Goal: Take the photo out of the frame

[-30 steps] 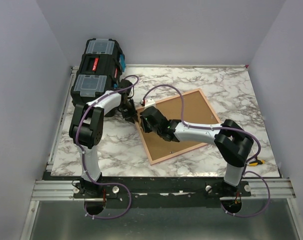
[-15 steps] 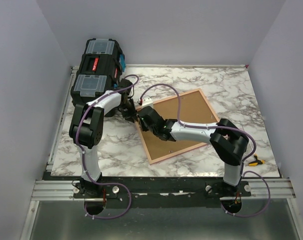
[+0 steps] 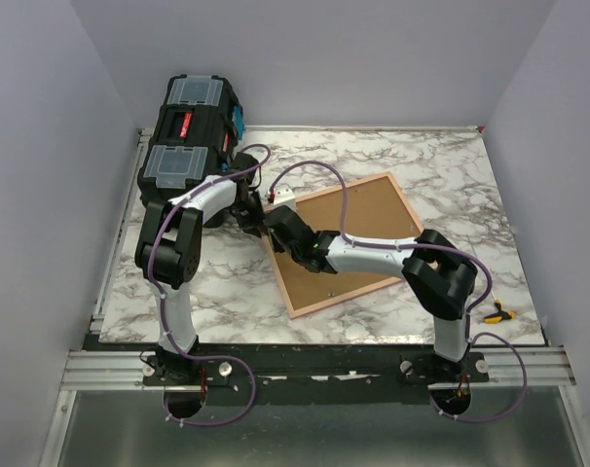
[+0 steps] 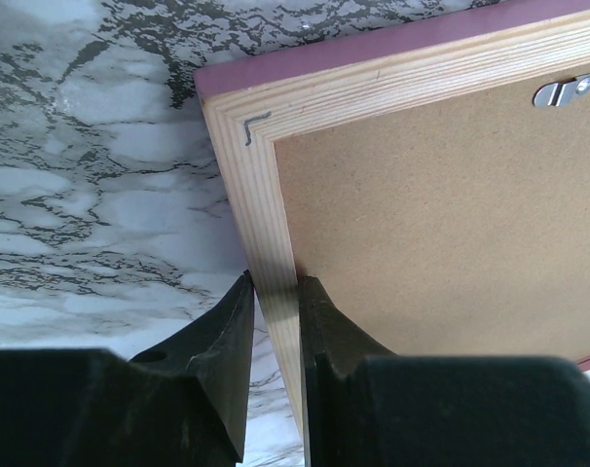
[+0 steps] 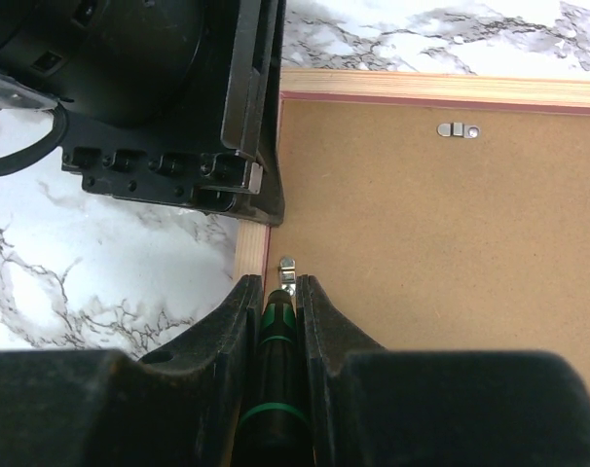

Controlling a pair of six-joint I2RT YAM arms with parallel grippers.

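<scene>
Two grippers meet at the left corner of the frame (image 3: 378, 209), which lies back-up and turned at an angle on the marble table (image 3: 451, 165), centre of the top view, its brown backing uppermost inside a pale wood rail with a pink outer edge. We find the left gripper (image 4: 274, 282) closed narrowly on that rail, one finger (image 4: 232, 341) outside on the marble side and the other on the backing side; from above it (image 3: 254, 222) sits just beside the frame's left corner. The right gripper (image 5: 278, 282) is clamped on a dark tool (image 5: 276, 389) with green bands, held lengthwise between its fingers. The tool's tip stands at a small metal clip (image 5: 287, 269) beside the frame's left rail; we cannot tell whether the two touch. A second clip (image 5: 459, 129) sits near the top rail in the right wrist view. From above, the right gripper (image 3: 280, 231) lies over the backing, close to the left one. A black toolbox (image 3: 188, 126) stands at the upper left of the table, well apart from the frame. A small yellow-and-black item (image 3: 495, 314) lies at the table's lower right.
</scene>
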